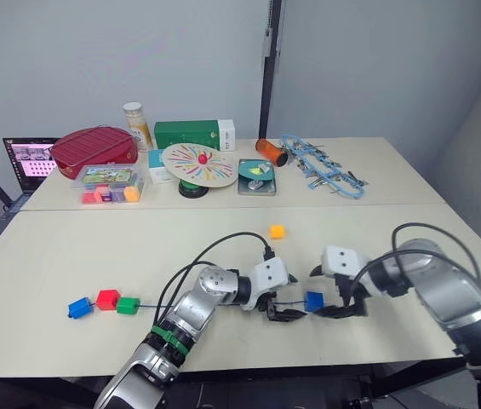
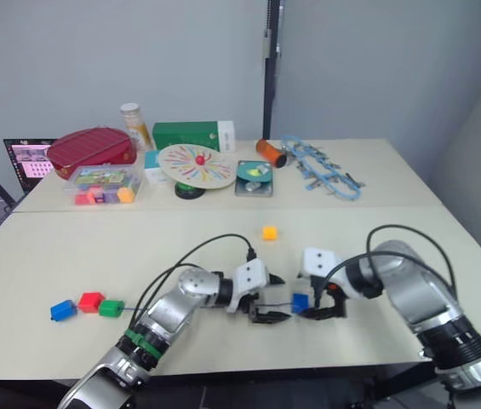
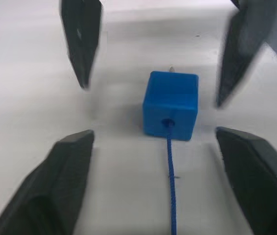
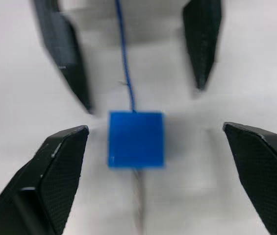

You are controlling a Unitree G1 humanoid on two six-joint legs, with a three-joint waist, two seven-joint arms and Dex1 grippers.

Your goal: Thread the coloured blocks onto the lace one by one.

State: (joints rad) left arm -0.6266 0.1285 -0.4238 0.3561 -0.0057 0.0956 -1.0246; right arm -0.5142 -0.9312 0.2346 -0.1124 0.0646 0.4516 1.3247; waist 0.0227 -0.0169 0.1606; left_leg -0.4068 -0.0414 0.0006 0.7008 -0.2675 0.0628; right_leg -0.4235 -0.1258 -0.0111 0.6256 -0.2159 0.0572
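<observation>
Between the spread fingers of the left gripper (image 3: 150, 186) runs the lace (image 3: 170, 181), entering a hole in a blue block (image 3: 170, 105). That block sits untouched between both grippers. Facing it, the right gripper (image 4: 153, 181) is wide open, holding nothing.

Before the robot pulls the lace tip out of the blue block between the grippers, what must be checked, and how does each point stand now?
1. Lace enters the hole of the blue block: ok.
2. Pale tip shows past the far face: ok, just peeking out.
3. Left gripper open, fingers on both sides of the block, not touching: ok.
4. Right gripper open, ready to take the tip: ok.
5. Three blocks already sit in a row at the table's left: ok; the lace holds them.
6. Orange-yellow block lies free, away from the grippers: ok.
</observation>
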